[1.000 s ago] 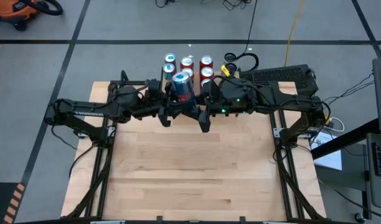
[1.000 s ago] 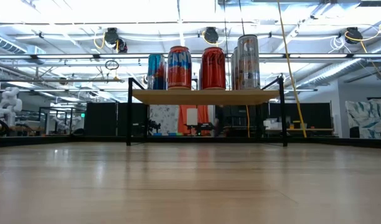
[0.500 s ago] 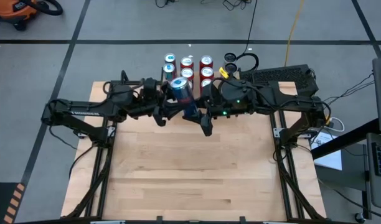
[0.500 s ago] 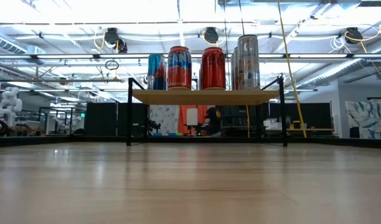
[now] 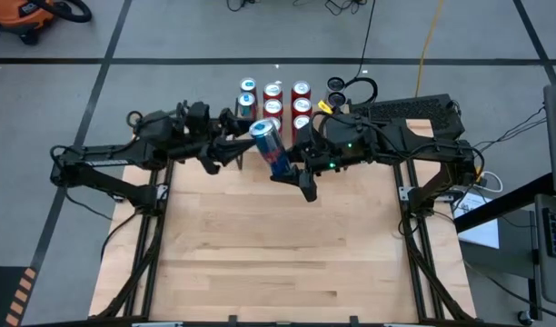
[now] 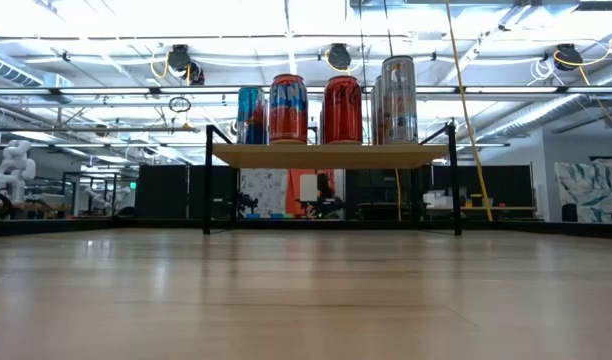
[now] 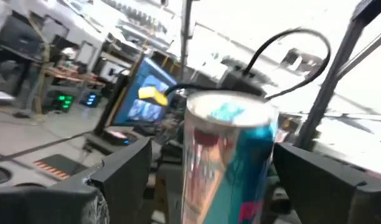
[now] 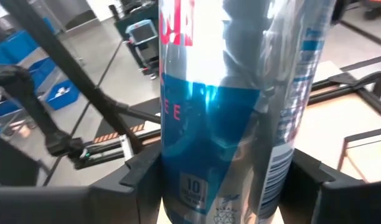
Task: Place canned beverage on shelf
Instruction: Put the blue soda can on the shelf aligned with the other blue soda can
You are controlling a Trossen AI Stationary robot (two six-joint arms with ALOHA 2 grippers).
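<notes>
Right gripper (image 5: 292,171) clamps the blue can (image 5: 271,147), tilted, just before the shelf (image 6: 326,155); left gripper (image 5: 225,151) stands open beside it. Placement on the shelf remains.

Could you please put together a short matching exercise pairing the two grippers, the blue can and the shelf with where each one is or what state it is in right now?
Things:
1. left gripper
2. right gripper
3. blue can
4. shelf

States:
A. carries several upright cans on its wooden top
B. open, just beside the can and not gripping it
C. tilted, held up above the table
D. shut on the can's body

Pairs: 1-B, 2-D, 3-C, 4-A
</notes>
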